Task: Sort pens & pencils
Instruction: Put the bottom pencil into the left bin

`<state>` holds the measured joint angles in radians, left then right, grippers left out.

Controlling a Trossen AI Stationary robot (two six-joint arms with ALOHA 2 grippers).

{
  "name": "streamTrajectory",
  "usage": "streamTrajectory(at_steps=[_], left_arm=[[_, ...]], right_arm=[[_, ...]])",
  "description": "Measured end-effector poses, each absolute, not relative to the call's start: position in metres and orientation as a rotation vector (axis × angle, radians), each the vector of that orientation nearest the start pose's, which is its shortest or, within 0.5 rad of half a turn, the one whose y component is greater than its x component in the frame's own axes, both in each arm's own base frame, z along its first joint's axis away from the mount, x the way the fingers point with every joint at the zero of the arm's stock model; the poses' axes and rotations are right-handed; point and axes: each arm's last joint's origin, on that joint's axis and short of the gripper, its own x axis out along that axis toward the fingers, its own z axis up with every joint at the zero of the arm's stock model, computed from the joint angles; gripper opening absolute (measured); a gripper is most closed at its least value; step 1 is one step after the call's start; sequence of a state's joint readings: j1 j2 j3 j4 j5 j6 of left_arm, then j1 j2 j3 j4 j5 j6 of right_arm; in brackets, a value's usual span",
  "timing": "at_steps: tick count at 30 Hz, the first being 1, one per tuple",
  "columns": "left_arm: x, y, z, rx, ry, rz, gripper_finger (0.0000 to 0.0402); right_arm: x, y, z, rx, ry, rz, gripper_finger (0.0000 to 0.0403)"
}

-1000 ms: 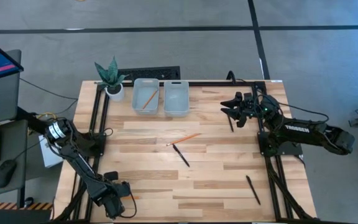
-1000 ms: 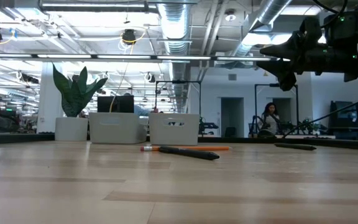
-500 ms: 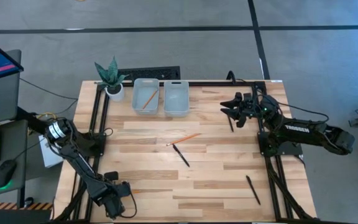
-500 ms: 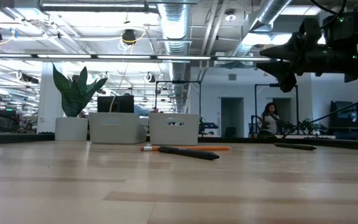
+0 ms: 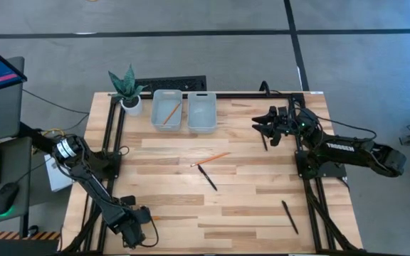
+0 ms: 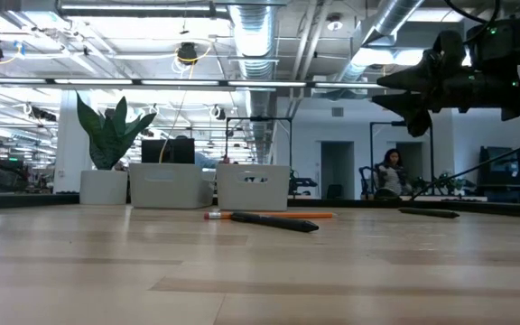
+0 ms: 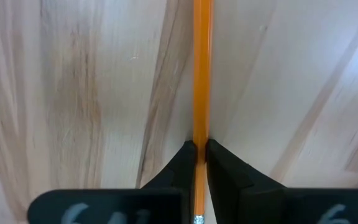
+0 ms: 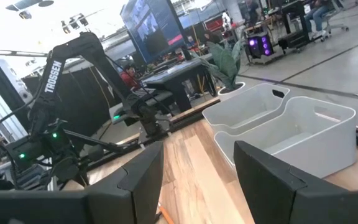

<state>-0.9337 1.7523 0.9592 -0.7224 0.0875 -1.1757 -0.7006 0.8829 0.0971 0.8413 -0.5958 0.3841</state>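
Note:
My left gripper (image 5: 130,229) is at the table's near left corner, shut on an orange pencil (image 7: 201,68). A second pencil (image 5: 211,159) lies mid-table, its end close to a black pen (image 5: 207,176). A third pencil (image 5: 168,114) lies in the left grey bin (image 5: 155,121). Another pen (image 5: 265,141) lies under my right gripper (image 5: 260,124), which hovers open above the far right of the table, fingers wide apart in its wrist view (image 8: 197,168). The last pen (image 5: 290,216) lies near the right edge. My left gripper pinches the orange pencil between its two fingertips (image 7: 185,158), on the shaft (image 7: 201,134) a short way from its eraser end (image 7: 197,219). It comes from above, with the pencil running out ahead between the fingers. Whether the pencil rests on the wood or is lifted, I cannot tell.
Two grey bins (image 5: 201,112) stand side by side at the far edge, with a potted plant (image 5: 127,89) to their left. In the low view the pencil (image 6: 314,215) and pen (image 6: 278,222) lie mid-table. A person (image 6: 392,171) sits in the room behind.

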Motion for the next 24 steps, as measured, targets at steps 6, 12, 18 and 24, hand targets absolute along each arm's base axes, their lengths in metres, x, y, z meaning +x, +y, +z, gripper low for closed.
streamTrajectory(at_steps=[6, 12, 18, 24], left_arm=[[0.169, -0.233, 0.134, -0.293, 1.603, 0.154, 0.0014], [0.17, -0.233, 0.134, -0.312, 1.598, 0.174, 0.0014], [0.172, -0.231, 0.135, -0.328, 1.597, 0.187, 0.0014], [0.185, -0.227, 0.142, -0.352, 1.536, 0.213, 0.0014]], right_arm=[[0.132, -0.091, 0.182, 0.35, -0.064, -0.097, 0.0217], [0.132, -0.091, 0.182, 0.35, -0.064, -0.097, 0.0217], [0.132, -0.091, 0.182, 0.351, -0.064, -0.097, 0.0217], [0.132, -0.091, 0.182, 0.351, -0.064, -0.097, 0.0217]])
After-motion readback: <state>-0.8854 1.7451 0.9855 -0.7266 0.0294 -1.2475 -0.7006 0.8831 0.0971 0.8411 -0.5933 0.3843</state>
